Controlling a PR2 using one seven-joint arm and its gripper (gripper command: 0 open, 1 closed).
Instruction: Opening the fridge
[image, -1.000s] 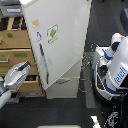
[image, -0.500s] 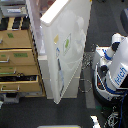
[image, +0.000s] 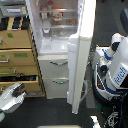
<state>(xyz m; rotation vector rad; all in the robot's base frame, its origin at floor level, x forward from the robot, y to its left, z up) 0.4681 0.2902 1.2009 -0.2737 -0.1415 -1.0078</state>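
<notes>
This looks like a robotics lab dressed up as a kitchen: a white fridge (image: 65, 50) stands open with stocked shelves, tight against a tan wooden drawer cabinet (image: 17, 60), while a second white robot (image: 114, 70) is parked on the dark floor (image: 50, 112) with loose cables.

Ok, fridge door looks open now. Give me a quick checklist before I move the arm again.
1. Fridge upper door swung wide, shelves visible: ok.
2. Two lower drawers shut: ok.
3. Gripper off the door, low at the exterior view's left: ok.
4. Gripper open or shut: cannot tell, too blurred.
5. Door edge clear of the white robot base on the exterior view's right: cannot tell, they look close.
</notes>
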